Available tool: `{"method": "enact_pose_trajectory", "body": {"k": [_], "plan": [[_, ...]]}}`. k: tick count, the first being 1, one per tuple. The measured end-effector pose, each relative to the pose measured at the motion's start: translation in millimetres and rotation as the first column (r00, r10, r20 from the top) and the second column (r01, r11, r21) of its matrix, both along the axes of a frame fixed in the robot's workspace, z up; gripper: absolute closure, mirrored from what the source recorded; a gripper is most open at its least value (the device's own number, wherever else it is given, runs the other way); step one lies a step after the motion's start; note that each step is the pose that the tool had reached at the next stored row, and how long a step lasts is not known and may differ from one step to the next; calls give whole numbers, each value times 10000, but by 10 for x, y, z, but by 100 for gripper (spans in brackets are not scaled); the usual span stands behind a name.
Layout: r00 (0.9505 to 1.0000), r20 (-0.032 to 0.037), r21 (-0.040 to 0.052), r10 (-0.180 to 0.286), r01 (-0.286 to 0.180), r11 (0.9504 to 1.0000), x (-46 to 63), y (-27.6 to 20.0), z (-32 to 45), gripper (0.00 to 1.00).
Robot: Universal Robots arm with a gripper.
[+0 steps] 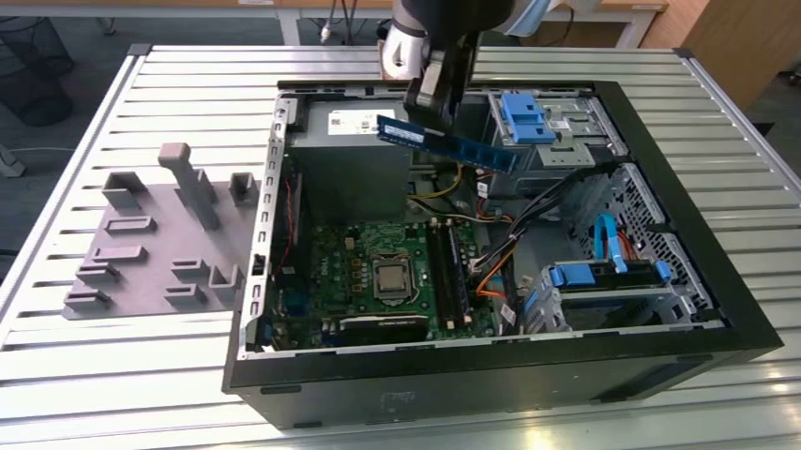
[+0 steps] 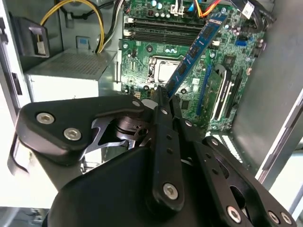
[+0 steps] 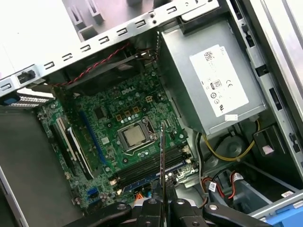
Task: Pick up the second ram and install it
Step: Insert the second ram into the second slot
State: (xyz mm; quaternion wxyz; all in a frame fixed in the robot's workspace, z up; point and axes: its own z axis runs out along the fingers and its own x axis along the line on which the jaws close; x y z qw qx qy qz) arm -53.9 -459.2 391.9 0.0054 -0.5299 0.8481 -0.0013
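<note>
The second ram (image 1: pixel 447 143), a thin blue strip with a whitish label, hangs tilted in the air over the open computer case (image 1: pixel 701 281), above the power supply and the far end of the motherboard (image 1: pixel 370 272). My gripper (image 1: pixel 426 120) is shut on it near the middle. In the second wrist view the ram (image 2: pixel 199 47) sticks out from the gripper (image 2: pixel 163 97) over the board. The first wrist view shows it edge-on as a thin line (image 3: pixel 162 156) above the long black slots (image 3: pixel 151 168), held by the gripper (image 3: pixel 162 196).
The grey holder tray (image 1: pixel 163 244) lies on the slatted table at the exterior view's left of the case. Inside the case are a power supply (image 1: pixel 356 122), blue drive brackets (image 1: pixel 526 117), a processor socket (image 1: pixel 393 277) and orange, yellow and black cables (image 1: pixel 494 244).
</note>
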Motion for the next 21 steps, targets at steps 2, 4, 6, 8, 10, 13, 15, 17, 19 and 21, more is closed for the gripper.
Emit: {"method": "enact_pose_trajectory", "body": {"k": [2, 4, 6, 8, 10, 13, 15, 17, 19, 21], "plan": [[9997, 0, -1, -252, 252, 9997, 0, 0, -1, 86], [9988, 0, -3, -499, 499, 9988, 0, 0, -2, 86], [9973, 1, -4, -737, 737, 9973, 0, 0, -4, 86], [9953, 1, -8, -972, 972, 9953, 0, 0, -5, 86], [9931, 1, -15, -1177, 1177, 9930, 0, 0, -5, 86], [9882, 2, -18, -1531, 1531, 9882, 0, 0, -6, 86], [9841, 2, -21, -1777, 1777, 9841, 0, 0, -7, 86], [9796, 3, -22, -2011, 2011, 9796, 0, 0, -8, 86], [9737, 3, -23, -2278, 2278, 9737, 0, 0, -9, 86], [9663, 3, -25, -2575, 2575, 9663, 0, 1, -10, 86]]}}
